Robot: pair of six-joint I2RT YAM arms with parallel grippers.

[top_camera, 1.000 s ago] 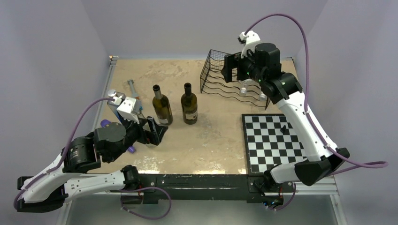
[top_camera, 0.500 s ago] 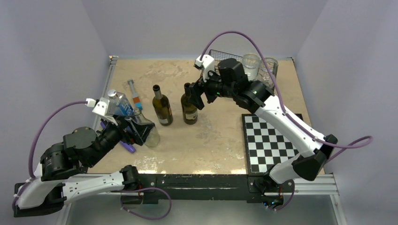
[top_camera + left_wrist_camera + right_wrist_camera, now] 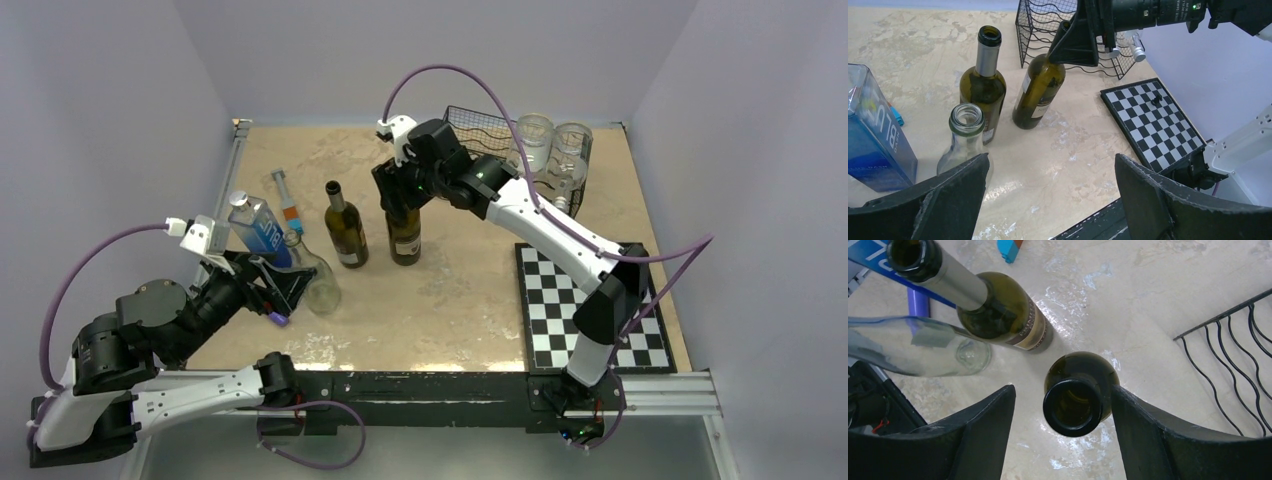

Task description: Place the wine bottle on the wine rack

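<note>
At 8 o'clock, nearest me on the beige stone-patterned table [image 3: 460, 290], sits the left gripper [image 3: 1050, 165]: jaws at full spread, nothing held. A clear, empty glass bottle [image 3: 965, 137] stands upright just ahead of one finger, not touched. A blue square-sided water bottle [image 3: 873, 135] stands just beside it, toward 9 o'clock.

At 4 o'clock, a black-and-white chessboard [image 3: 590, 300] lies flat.

Just past centre, toward 11 o'clock, two dark green glass bottles stand upright, near each other but apart. On the left is a silver-necked bottle [image 3: 345, 228]. On the right is the wine bottle [image 3: 404, 238], on the table and short of the rack. The right gripper [image 3: 1062, 390] straddles its neck from above: jaws partly closed, a gap showing on one side, no hold.

At 1 o'clock, by the far edge, stands the black wire wine rack [image 3: 1040, 30] with its wavy rows.
</note>
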